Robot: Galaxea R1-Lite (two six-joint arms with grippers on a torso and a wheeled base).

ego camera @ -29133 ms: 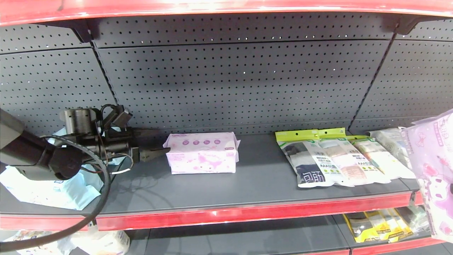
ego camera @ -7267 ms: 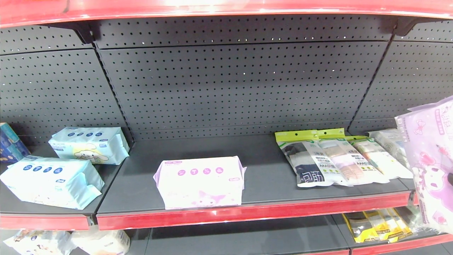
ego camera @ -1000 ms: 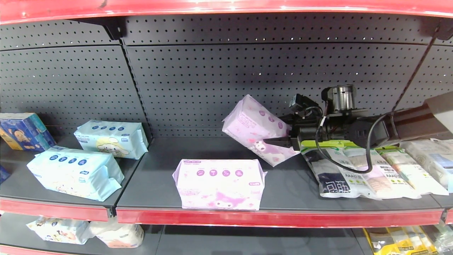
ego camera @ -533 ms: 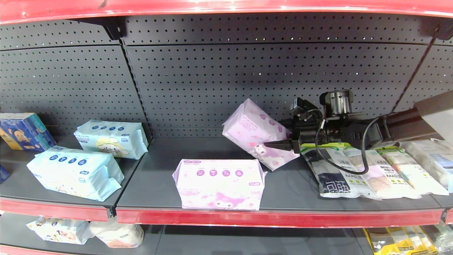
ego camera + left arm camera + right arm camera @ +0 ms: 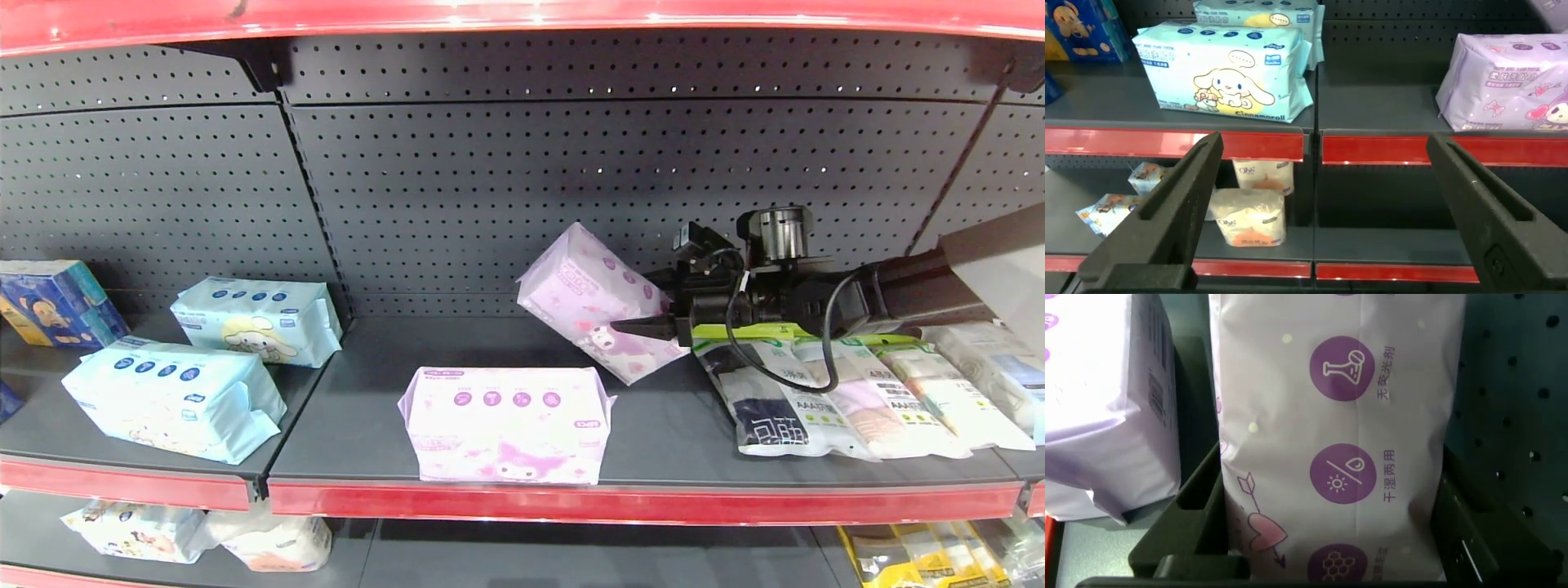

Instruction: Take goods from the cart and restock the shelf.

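Step in hand: the right gripper [image 5: 653, 320] is placing a purple tissue pack [image 5: 589, 290] on the shelf [image 5: 653, 425]; judging by the tilt, the set-down is not yet done.
Right jaws: they are clamping the purple tissue pack across its width; the right wrist view is showing a finger pressing each side of the wrapper.
Where the pack is: it is hanging tilted over the rear of the shelf, near the pegboard [image 5: 490, 204]; its lower corner is sitting close to the deck, though I cannot tell whether it is touching.
Neighbours: a second purple pack [image 5: 506, 420] is lying flat at the front edge, apart from the held one; flat green-topped packets [image 5: 800, 384] are lying just beside the gripper.
Left gripper [image 5: 1323, 212]: it is hanging low before the shelf front, jaws spread wide and holding nothing.
Next move: probably levelling the pack, lowering it until it is resting flat behind the front pack, then parting the jaws and drawing back without snagging the soft wrapper or the green-topped packets.
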